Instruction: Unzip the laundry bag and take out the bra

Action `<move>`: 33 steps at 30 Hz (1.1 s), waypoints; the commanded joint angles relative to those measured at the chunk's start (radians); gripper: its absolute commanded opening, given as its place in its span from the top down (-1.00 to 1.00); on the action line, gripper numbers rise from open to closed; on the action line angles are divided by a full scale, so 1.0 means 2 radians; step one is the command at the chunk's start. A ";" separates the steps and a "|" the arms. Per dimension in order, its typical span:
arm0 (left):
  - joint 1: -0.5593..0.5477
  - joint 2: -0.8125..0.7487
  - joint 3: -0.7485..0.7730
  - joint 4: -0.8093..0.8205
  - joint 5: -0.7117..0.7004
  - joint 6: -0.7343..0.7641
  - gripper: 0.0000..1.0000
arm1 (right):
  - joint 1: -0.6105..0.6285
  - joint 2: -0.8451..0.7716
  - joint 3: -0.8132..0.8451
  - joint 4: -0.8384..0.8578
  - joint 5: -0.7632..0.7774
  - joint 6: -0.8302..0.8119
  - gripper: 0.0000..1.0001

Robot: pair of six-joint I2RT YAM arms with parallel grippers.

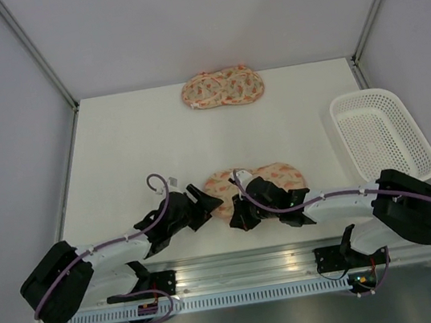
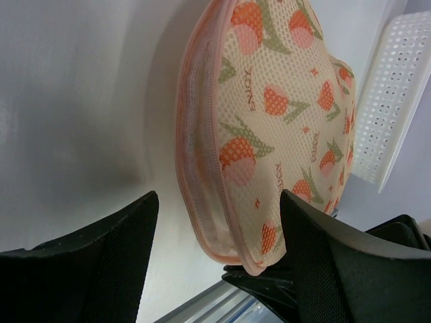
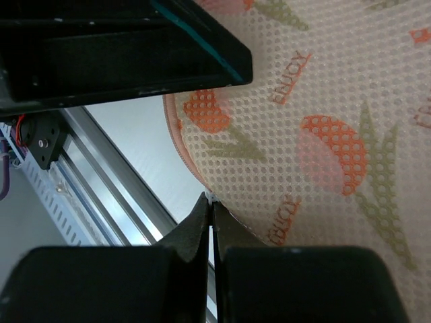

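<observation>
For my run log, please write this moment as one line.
object: pink-orange printed mesh laundry bag, looks closed | left gripper: open, at its left end | right gripper: shut on its edge | bra: not visible

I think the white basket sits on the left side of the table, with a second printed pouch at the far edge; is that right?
Not quite: the white basket sits on the right side of the table, as the top external view shows. The second printed pouch is indeed at the far edge.
</observation>
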 commanded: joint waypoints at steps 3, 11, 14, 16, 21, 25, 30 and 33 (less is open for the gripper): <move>-0.013 0.024 0.004 0.070 -0.027 -0.051 -0.40 | 0.001 0.020 0.018 0.063 -0.045 0.006 0.99; -0.014 0.007 -0.004 0.072 -0.050 -0.051 0.96 | 0.001 0.003 0.015 0.015 -0.022 -0.001 0.99; -0.010 -0.026 -0.005 0.033 -0.077 -0.039 0.96 | 0.001 -0.008 0.026 -0.067 0.030 -0.009 0.99; 0.003 -0.059 -0.005 -0.005 -0.088 -0.025 0.96 | 0.002 -0.018 0.029 -0.128 0.055 -0.009 0.99; 0.054 -0.124 -0.003 -0.071 -0.082 0.043 0.95 | 0.001 -0.048 0.025 -0.225 0.174 0.010 0.99; 0.107 -0.146 0.015 -0.119 -0.063 0.103 0.95 | -0.004 -0.073 0.028 -0.294 0.250 0.033 0.99; 0.140 -0.104 0.028 -0.085 -0.055 0.150 0.96 | -0.015 -0.090 0.029 -0.317 0.293 0.039 0.99; 0.155 -0.020 0.063 -0.032 -0.022 0.172 0.95 | -0.017 -0.092 0.030 -0.316 0.285 0.033 0.99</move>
